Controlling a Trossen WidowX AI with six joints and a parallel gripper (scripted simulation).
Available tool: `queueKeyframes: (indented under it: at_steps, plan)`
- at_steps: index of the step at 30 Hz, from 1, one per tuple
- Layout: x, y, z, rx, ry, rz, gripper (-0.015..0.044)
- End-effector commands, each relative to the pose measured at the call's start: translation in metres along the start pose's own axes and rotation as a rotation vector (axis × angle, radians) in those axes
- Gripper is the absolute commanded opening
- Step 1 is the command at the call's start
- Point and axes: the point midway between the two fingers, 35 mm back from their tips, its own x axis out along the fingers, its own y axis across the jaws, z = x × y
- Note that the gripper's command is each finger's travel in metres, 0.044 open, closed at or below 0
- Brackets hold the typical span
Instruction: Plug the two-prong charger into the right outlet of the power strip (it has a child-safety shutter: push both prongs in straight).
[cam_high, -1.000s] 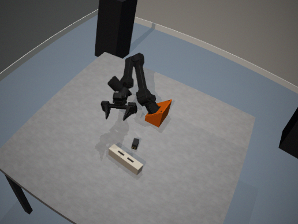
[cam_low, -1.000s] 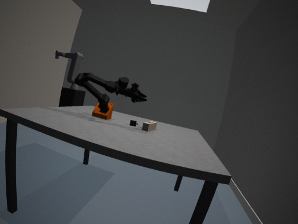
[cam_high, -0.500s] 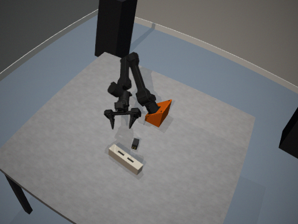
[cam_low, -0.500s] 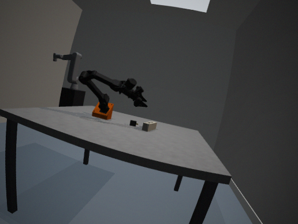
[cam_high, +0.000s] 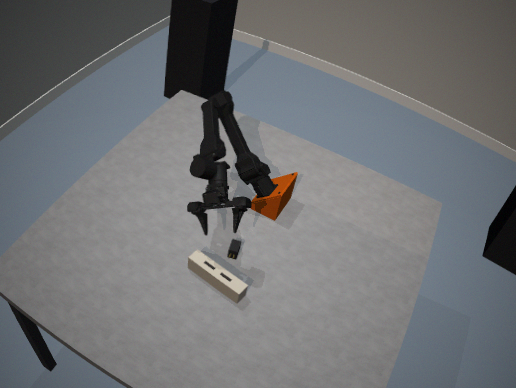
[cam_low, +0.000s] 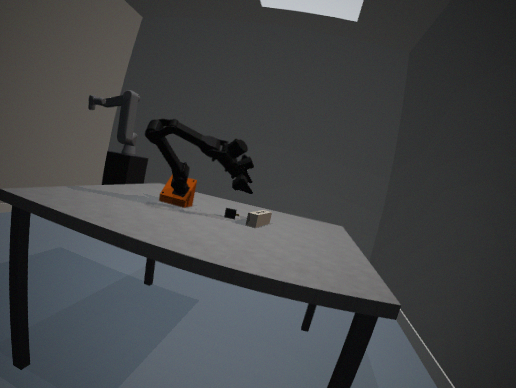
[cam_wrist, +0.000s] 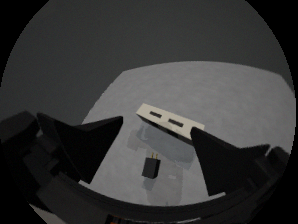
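The black two-prong charger (cam_high: 234, 247) (cam_low: 230, 213) (cam_wrist: 150, 168) lies on the table, its brass prongs pointing toward the power strip. The cream power strip (cam_high: 235, 287) (cam_low: 260, 219) (cam_wrist: 165, 118) lies a short way beyond the prongs, with two dark slots in its top face. In the wrist view it runs obliquely, its right end nearer. My gripper (cam_high: 220, 233) (cam_low: 251, 187) (cam_wrist: 157, 125) is open and empty, above the table with its fingers tilted downward. In the wrist view the charger shows low between the two fingers. The prongs are outside the slots.
The orange base (cam_high: 285, 197) (cam_low: 175, 198) of the arm stands on the grey table (cam_high: 325, 300) (cam_low: 150, 225), behind the charger. A black pillar (cam_high: 197, 50) stands beyond the table's far corner. Another grey arm (cam_low: 128, 120) stands on a dark block in the background.
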Motion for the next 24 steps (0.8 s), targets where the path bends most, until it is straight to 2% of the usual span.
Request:
queueKeyframes:
  at_steps: [1, 24]
  plan:
    - [0.005, 0.003, -0.006, 0.016, 0.068, -0.006, 0.044]
    - [0.026, 0.022, -0.051, 0.042, 0.464, -0.088, 0.044]
